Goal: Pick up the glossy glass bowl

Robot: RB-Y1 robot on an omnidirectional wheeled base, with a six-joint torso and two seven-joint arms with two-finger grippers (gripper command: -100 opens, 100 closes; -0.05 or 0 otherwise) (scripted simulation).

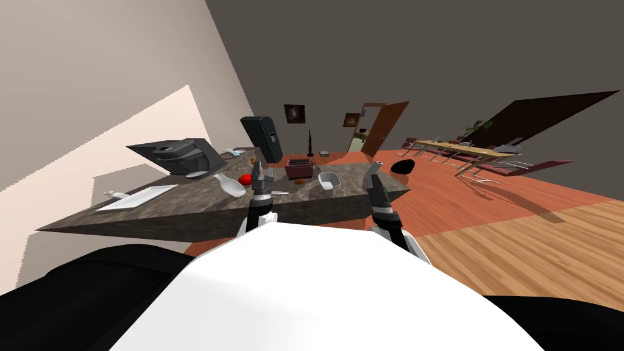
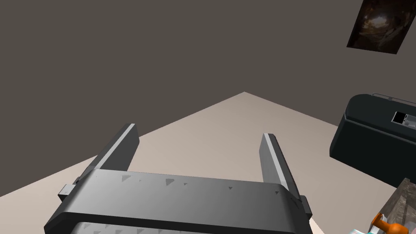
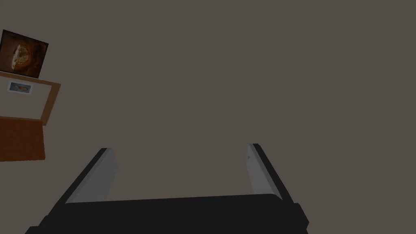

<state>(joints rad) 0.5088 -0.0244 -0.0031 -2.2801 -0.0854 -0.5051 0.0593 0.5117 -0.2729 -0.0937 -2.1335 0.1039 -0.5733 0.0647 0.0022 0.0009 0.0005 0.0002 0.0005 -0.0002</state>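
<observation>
Both jaws stand wide open and empty, aimed above the tabletop (image 1: 195, 201), so reaching blind I may knock the bowl (image 1: 329, 180) into the toaster (image 1: 298, 167) nearby.

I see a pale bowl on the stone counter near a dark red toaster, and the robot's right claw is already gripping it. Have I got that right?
Not quite. The right claw is open and holds nothing, as the right wrist view shows; in the head view it stands apart from the bowl. The pale bowl does sit on the stone counter near the dark red toaster.
</observation>
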